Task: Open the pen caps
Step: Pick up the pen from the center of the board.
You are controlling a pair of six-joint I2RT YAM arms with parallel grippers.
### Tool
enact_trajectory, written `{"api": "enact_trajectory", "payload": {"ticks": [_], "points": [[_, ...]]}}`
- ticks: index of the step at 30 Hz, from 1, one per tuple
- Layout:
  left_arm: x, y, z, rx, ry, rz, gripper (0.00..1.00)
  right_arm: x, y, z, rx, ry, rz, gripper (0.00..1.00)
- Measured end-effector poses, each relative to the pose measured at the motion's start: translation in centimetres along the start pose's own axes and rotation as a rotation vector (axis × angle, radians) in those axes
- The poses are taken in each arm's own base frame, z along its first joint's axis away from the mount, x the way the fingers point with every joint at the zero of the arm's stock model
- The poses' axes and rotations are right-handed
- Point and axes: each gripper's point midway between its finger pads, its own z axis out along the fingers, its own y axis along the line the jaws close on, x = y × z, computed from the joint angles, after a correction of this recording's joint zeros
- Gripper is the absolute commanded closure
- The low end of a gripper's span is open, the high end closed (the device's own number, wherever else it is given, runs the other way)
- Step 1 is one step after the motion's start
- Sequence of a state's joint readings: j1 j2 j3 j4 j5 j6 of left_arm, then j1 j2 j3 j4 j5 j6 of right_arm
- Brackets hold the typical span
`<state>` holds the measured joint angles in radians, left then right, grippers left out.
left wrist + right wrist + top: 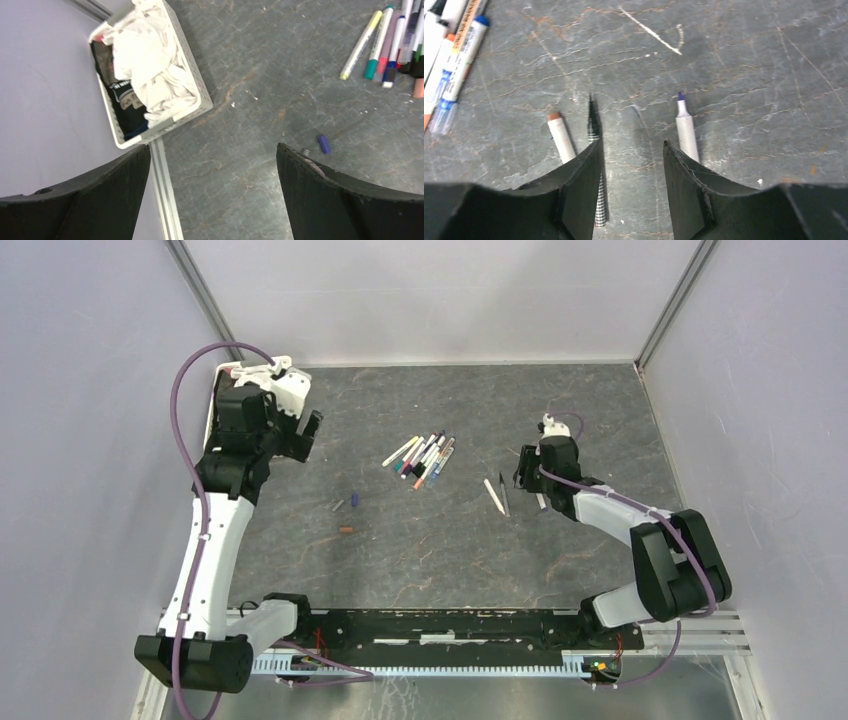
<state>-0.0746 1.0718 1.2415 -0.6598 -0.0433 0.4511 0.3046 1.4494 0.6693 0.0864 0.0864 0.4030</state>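
Observation:
Three loose pen caps lie left of centre: a blue one [354, 499], a grey one [338, 506] and a brown one [346, 530]. The blue cap [324, 144] and the grey cap [306, 151] also show in the left wrist view. A pile of capped pens [425, 458] lies mid-table. My left gripper [310, 435] is open and empty, high at the far left. My right gripper [631, 147] is open and empty, low over bare table between a black uncapped pen [594, 125] and a white uncapped pen with a blue tip [686, 130]. A white pen with a brown tip [560, 135] lies left of the black one.
A white basket [200, 95] holding white and dark cloth stands in the far left corner beside an aluminium rail [167, 190]. Enclosure walls stand close on the left, back and right. Capped pens [454, 55] lie at the upper left of the right wrist view.

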Motion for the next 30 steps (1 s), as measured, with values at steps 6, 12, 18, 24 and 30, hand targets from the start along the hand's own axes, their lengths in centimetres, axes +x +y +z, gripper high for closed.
{"api": "enact_trajectory", "payload": {"ticks": [6,12,18,24,30], "points": [[1.3,-2.0,0.6,0.087,0.057,-0.056,0.0,-0.5,4.2,-0.6,-0.083,0.018,-0.088,0.46],[2.5,-4.8,0.7,0.23,0.106,-0.08,0.0,-4.3,13.4,1.5,-0.189,-0.008,-0.15,0.54],[3.0,-6.5,0.1,0.32,0.123,-0.09,0.0,-1.9,16.6,5.4,-0.165,0.078,-0.138,0.6],[3.5,-7.7,-0.4,0.38,0.136,-0.096,0.0,1.3,15.9,8.1,-0.098,0.174,-0.118,0.59],[3.9,-8.7,-0.5,0.427,0.14,-0.102,0.0,1.3,16.1,8.3,-0.096,0.175,-0.085,0.56]]}}
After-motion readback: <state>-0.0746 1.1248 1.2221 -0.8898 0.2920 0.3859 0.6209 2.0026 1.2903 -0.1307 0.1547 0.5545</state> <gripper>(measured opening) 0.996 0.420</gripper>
